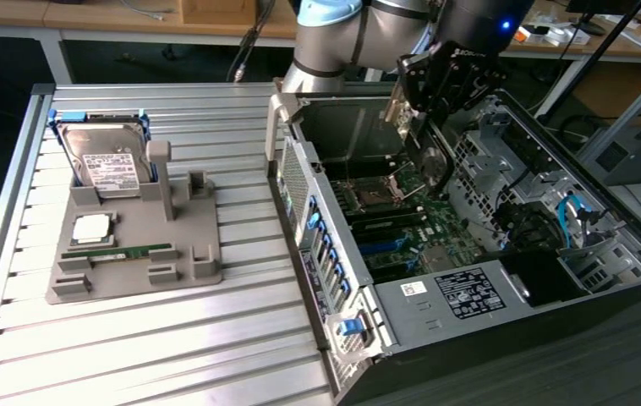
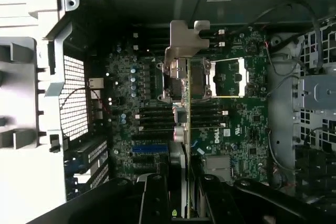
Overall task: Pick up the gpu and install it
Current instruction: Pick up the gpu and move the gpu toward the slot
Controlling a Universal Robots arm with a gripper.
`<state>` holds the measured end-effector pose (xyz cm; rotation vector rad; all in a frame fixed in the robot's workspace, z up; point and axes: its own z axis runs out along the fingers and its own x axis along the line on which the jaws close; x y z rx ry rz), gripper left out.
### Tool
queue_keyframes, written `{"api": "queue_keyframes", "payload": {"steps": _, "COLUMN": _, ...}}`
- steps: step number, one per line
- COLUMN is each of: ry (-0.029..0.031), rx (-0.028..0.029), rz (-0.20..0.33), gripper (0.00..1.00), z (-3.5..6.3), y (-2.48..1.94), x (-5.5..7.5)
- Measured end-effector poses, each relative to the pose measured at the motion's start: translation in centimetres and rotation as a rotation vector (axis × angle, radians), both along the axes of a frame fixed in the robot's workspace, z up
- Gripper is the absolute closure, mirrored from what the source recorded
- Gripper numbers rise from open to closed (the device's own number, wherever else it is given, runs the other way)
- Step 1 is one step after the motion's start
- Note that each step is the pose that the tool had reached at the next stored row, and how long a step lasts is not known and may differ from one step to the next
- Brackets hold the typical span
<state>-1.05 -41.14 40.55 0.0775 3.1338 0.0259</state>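
Scanning from the exterior view's left, I see the gray holder (image 1: 128,266) on the slatted table (image 1: 185,347). It carries the hard drive (image 1: 106,161), a square chip (image 1: 91,227) and the RAM stick (image 1: 117,251), all well apart from me and none of them my business. Further right is the open computer case (image 1: 309,211), lying on its side with the motherboard (image 1: 411,228) facing up. I hang over it, and my gripper (image 1: 420,118) is clamped on the gpu (image 1: 431,165), which is held on edge above the board and, as far as I can judge, touches nothing. From my wrist the card (image 2: 186,32) runs as a thin line away from my gripper (image 2: 185,195), one finger (image 2: 156,198) pressed against each face. Its silvery bracket is at the far end, over the processor socket (image 2: 202,80). The blue slot (image 2: 149,149) and the dark slots beside it sit off to one side of the card's edge; I cannot tell which one is meant. To do this step well, I judge that I need to keep the card square to the board and its edge parallel to the slot. The bracket has to point towards the case's rear wall (image 2: 73,98), and the grip must not let the card swing. On the exterior view's right, the blue cables (image 1: 574,222) lie clear of the card.
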Motion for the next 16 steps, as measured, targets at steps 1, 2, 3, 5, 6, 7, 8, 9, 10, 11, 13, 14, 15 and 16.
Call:
{"api": "queue_keyframes", "payload": {"steps": 1, "ry": 0.0001, "rx": -0.0004, "rz": 0.000, "gripper": 0.73, "z": -0.04, "y": 0.00, "x": 0.3}}
{"api": "queue_keyframes", "payload": {"steps": 2, "ry": 0.0002, "rx": -0.0011, "rz": 0.001, "gripper": 0.73, "z": -0.10, "y": 0.00, "x": 0.7}}
{"api": "queue_keyframes", "payload": {"steps": 3, "ry": 0.0002, "rx": -0.0017, "rz": 0.001, "gripper": 0.73, "z": -0.14, "y": 0.00, "x": 1.0}}
{"api": "queue_keyframes", "payload": {"steps": 5, "ry": 0.0005, "rx": -0.0033, "rz": 0.002, "gripper": 0.73, "z": -0.27, "y": 0.01, "x": 1.5}}
{"api": "queue_keyframes", "payload": {"steps": 6, "ry": 0.0006, "rx": -0.0041, "rz": 0.003, "gripper": 0.73, "z": -0.35, "y": 0.01, "x": 1.8}}
{"api": "queue_keyframes", "payload": {"steps": 7, "ry": 0.0006, "rx": -0.0049, "rz": 0.003, "gripper": 0.73, "z": -0.45, "y": 0.00, "x": 2.0}}
{"api": "queue_keyframes", "payload": {"steps": 8, "ry": 0.0007, "rx": -0.0059, "rz": 0.004, "gripper": 0.73, "z": -0.53, "y": 0.00, "x": 2.2}}
{"api": "queue_keyframes", "payload": {"steps": 9, "ry": 0.0008, "rx": -0.0066, "rz": 0.005, "gripper": 0.73, "z": -0.62, "y": 0.00, "x": 2.5}}
{"api": "queue_keyframes", "payload": {"steps": 10, "ry": 0.0009, "rx": -0.0074, "rz": 0.005, "gripper": 0.73, "z": -0.70, "y": 0.00, "x": 2.7}}
{"api": "queue_keyframes", "payload": {"steps": 11, "ry": 0.0009, "rx": -0.0083, "rz": 0.005, "gripper": 0.73, "z": -0.77, "y": -0.01, "x": 2.8}}
{"api": "queue_keyframes", "payload": {"steps": 13, "ry": 0.0010, "rx": -0.0102, "rz": 0.006, "gripper": 0.73, "z": -0.92, "y": -0.01, "x": 3.3}}
{"api": "queue_keyframes", "payload": {"steps": 14, "ry": 0.0010, "rx": -0.0113, "rz": 0.007, "gripper": 0.73, "z": -1.02, "y": -0.02, "x": 3.6}}
{"api": "queue_keyframes", "payload": {"steps": 15, "ry": 0.0010, "rx": -0.0122, "rz": 0.007, "gripper": 0.73, "z": -1.12, "y": -0.02, "x": 3.9}}
{"api": "queue_keyframes", "payload": {"steps": 16, "ry": 0.0010, "rx": -0.0134, "rz": 0.008, "gripper": 0.73, "z": -1.22, "y": -0.02, "x": 4.2}}
